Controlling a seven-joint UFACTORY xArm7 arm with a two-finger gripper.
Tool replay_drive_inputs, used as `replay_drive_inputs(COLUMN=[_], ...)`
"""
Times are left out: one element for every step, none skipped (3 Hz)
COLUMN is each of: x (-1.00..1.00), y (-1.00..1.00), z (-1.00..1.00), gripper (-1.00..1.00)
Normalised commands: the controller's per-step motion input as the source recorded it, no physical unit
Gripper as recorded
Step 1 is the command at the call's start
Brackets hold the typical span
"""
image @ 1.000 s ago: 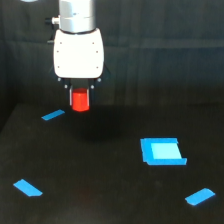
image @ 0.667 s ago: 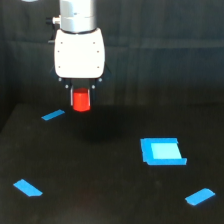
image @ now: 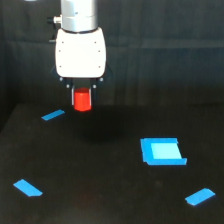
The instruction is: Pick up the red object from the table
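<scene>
The red object [image: 82,99], a small orange-red stubby cylinder, hangs between the fingers of my gripper [image: 82,96] in the upper left of the exterior view. The gripper is shut on it and holds it clear above the dark table [image: 100,170]. The white gripper body and the silver arm column stand straight above it. The fingers are dark and mostly lost against the black background.
A light-blue square patch [image: 161,151] lies on the table at the exterior view's right. Blue tape strips lie at the far left [image: 53,115], near left [image: 28,188] and near right [image: 200,196]. A dark curtain hangs behind.
The gripper with the red object has stayed at about the same height; the object stays held between the fingers.
</scene>
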Motion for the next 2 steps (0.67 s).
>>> replay_drive_inputs(x=[0.03,0.02], y=[0.02,-0.01], z=[0.06,0.12], gripper=[-1.00,-0.98])
